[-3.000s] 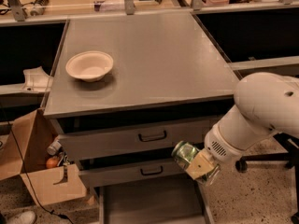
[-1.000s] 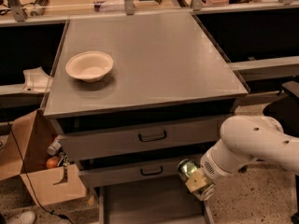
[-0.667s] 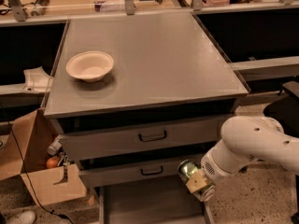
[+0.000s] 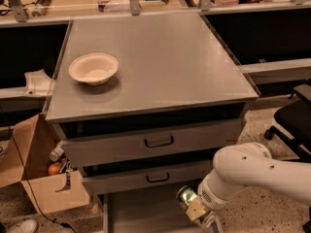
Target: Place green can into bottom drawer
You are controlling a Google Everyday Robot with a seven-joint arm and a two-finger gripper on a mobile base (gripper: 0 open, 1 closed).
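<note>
The green can [image 4: 185,196] is a small shiny can held in my gripper [image 4: 194,208] at the bottom of the camera view, to the right of centre. The gripper is shut on it and holds it just above the right side of the bottom drawer [image 4: 146,212]. That drawer is pulled out, a shallow grey tray whose flat floor shows below the two upper drawers. My white arm [image 4: 252,176] reaches in from the right and hides the drawer's right edge.
A cream bowl [image 4: 93,68] sits on the grey cabinet top [image 4: 160,57]. The two upper drawers [image 4: 155,142] with dark handles are slightly open. An open cardboard box [image 4: 39,178] stands on the floor at left. A black office chair [image 4: 291,120] is at right.
The arm has lowered with the can from beside the middle drawer down to just over the bottom drawer. Over the last second it was still moving down.
</note>
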